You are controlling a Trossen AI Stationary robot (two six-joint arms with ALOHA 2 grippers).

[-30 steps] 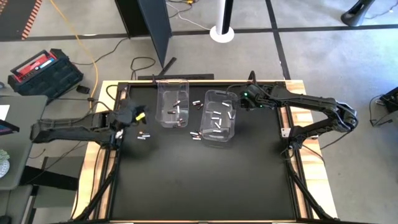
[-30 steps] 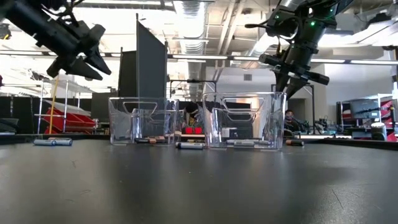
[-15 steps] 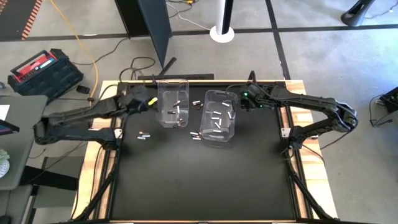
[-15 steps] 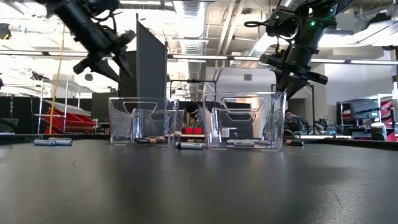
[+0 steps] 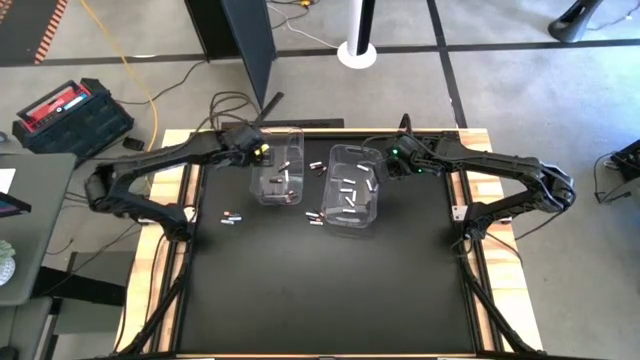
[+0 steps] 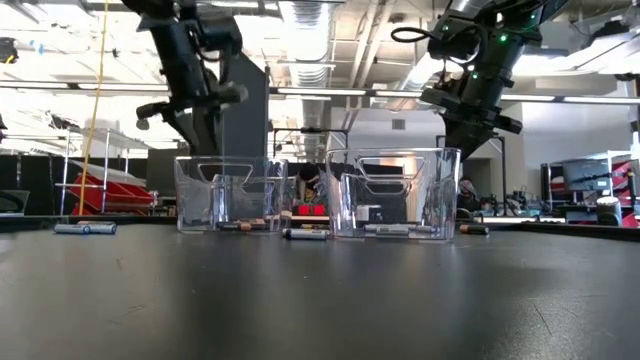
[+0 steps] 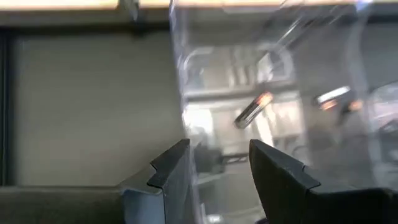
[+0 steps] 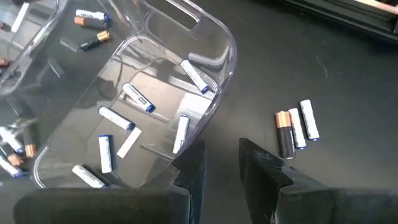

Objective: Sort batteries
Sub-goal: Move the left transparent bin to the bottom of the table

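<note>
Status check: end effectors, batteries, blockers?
Left end effector open at left bin rim. Right end effector empty beside right bin. Stray batteries on mat.

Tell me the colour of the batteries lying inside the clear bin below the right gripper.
White with blue ends, the batteries in the clear plastic bin; right wrist view shows them best.

Bright overhead light; left-wrist view blurred, perhaps glare.

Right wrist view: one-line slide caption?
Right gripper open over the rim of the clear bin of white batteries; three loose cells beside it.
</note>
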